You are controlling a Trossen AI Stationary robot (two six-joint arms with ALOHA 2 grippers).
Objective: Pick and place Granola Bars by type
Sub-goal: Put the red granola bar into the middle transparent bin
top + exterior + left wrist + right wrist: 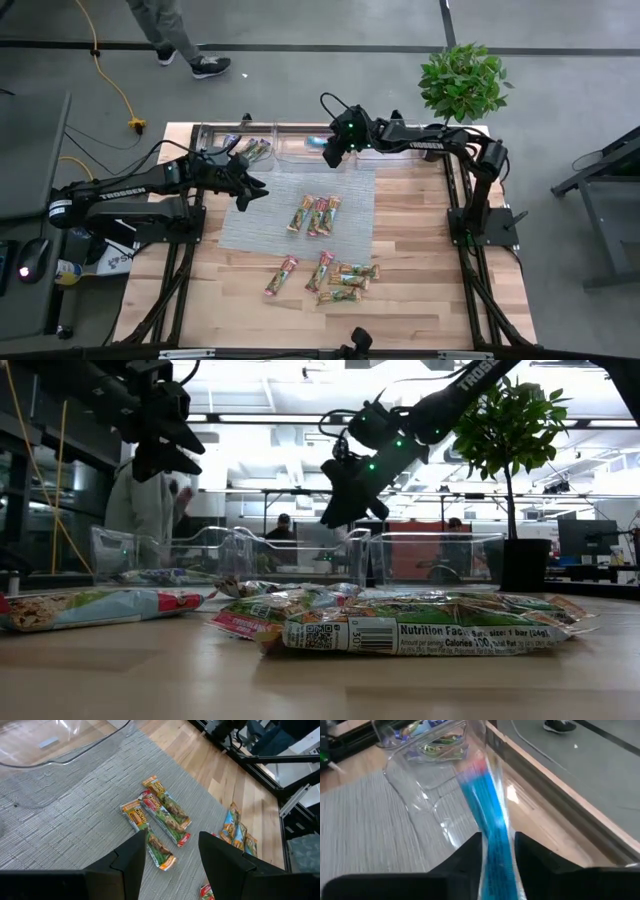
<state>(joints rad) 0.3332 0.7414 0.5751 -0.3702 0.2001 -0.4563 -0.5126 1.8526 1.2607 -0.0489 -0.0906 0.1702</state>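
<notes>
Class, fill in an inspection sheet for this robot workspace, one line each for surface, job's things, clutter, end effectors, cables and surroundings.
Surface: wooden table with a grey mat at its middle.
Job's things: three granola bars on the mat; a cluster of bars on bare wood at the near edge; clear bins along the far edge, the leftmost holding a few bars.
Clutter: nothing seen.
End effectors: left end effector open, empty, above the mat; right end effector over the bins, blue bar between its fingers.
Cables: yellow cable on the floor.
Surroundings: potted plant at the far right corner; a person's legs beyond the table.
</notes>
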